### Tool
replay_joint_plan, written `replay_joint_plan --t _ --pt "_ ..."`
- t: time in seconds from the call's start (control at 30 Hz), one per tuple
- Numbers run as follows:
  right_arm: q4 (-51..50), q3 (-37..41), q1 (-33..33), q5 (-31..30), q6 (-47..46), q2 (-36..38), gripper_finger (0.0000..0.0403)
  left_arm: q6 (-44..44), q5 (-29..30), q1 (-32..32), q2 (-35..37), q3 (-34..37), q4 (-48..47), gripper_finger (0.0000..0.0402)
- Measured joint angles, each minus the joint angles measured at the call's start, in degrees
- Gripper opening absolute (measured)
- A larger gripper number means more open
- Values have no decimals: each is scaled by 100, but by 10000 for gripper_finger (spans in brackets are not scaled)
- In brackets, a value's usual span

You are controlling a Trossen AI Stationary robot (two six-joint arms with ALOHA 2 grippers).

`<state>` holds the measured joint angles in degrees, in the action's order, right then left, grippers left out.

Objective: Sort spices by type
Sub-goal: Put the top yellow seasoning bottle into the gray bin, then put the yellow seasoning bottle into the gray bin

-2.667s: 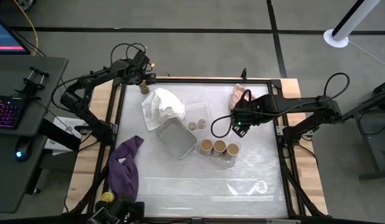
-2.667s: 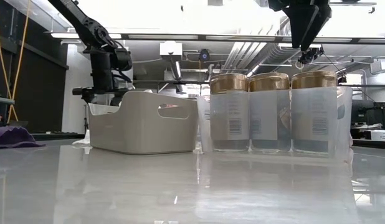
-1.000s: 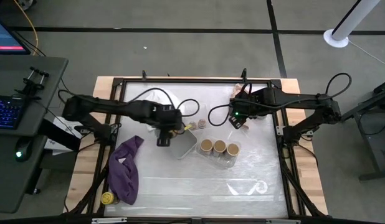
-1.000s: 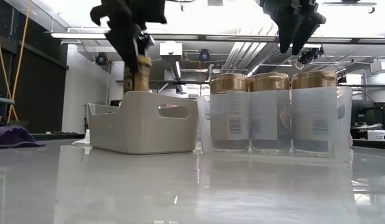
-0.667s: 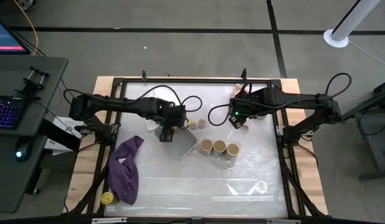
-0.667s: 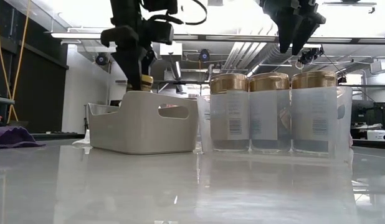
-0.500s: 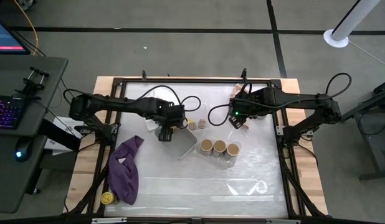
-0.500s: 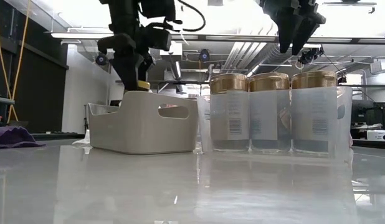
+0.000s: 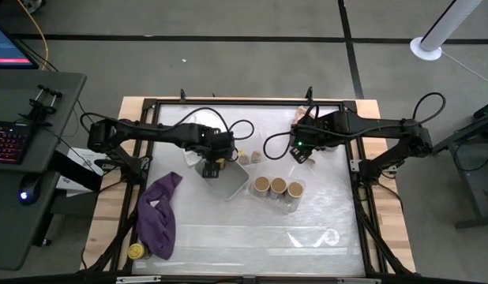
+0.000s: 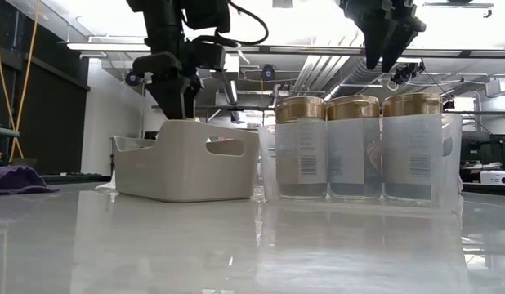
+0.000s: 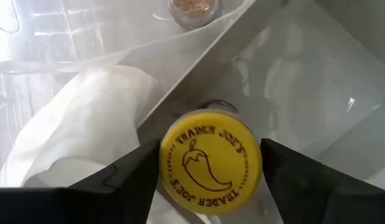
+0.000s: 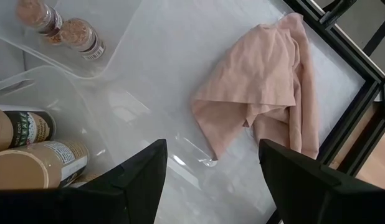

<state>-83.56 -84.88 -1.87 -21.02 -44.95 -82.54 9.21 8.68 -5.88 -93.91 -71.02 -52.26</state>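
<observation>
My left gripper (image 9: 215, 165) (image 10: 177, 104) reaches down into the grey tray (image 9: 232, 183) (image 10: 187, 163), shut on a dark spice jar with a yellow lid (image 11: 210, 160) (image 9: 215, 163). The second yellow-lidded jar (image 9: 134, 252) stands at the table's near left corner. Three wide tan-topped jars (image 9: 279, 187) (image 10: 354, 147) stand in a row in a clear bin. Two tiny brownish jars (image 9: 249, 156) (image 12: 58, 28) stand in another clear holder. My right gripper (image 9: 301, 151) (image 12: 211, 186) hovers open above the table, between the tiny jars and the pink cloth (image 12: 267, 93). My left gripper pinches the yellow-lidded jar just at its lid (image 11: 174, 163), one finger (image 11: 133, 183) on each side, coming from above and pointing down. The jar stands upright inside the tray beside its wall (image 11: 199, 81). Whether its base rests on the tray's floor does not show.
A white cloth (image 11: 80, 118) lies just beyond the tray's far-left wall, under the left arm. A purple cloth (image 9: 159, 211) lies at the near left. The pink cloth (image 9: 305, 118) lies at the far right. Bare table stretches along the near edge.
My left gripper, carrying the yellow-lidded jar, has moved a long way toward the table's near right and come down into the grey tray. The jar has sunk from above the tray's rim to behind its wall in the low view.
</observation>
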Motion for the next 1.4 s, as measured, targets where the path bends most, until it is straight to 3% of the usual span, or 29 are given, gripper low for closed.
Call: replay_joint_plan --t 0.27,0.53,0.73,0.83,0.93,1.1,1.27,1.4 --pt "53 0 0 0 0 -1 250 -7 5 -17 0 -96 -98 290" --pt "69 0 2 0 24 -2 250 -63 355 -34 174 -1072 -939 291" --pt "69 0 2 0 44 0 250 -1511 241 226 968 -1283 -1240 291" --pt "99 0 2 0 46 0 250 -2503 243 888 1441 -1055 -1584 291" --pt "151 0 2 0 46 0 250 -3614 221 1951 1699 -769 -2067 291" --pt "256 0 0 0 155 0 250 -4730 -348 3842 1517 -639 -2498 291" --pt "308 0 -2 9 195 0 250 -4867 -1452 4981 1013 -878 -2495 291" --pt "312 0 -2 13 195 0 250 -5582 -2385 5508 827 -891 -2345 291"
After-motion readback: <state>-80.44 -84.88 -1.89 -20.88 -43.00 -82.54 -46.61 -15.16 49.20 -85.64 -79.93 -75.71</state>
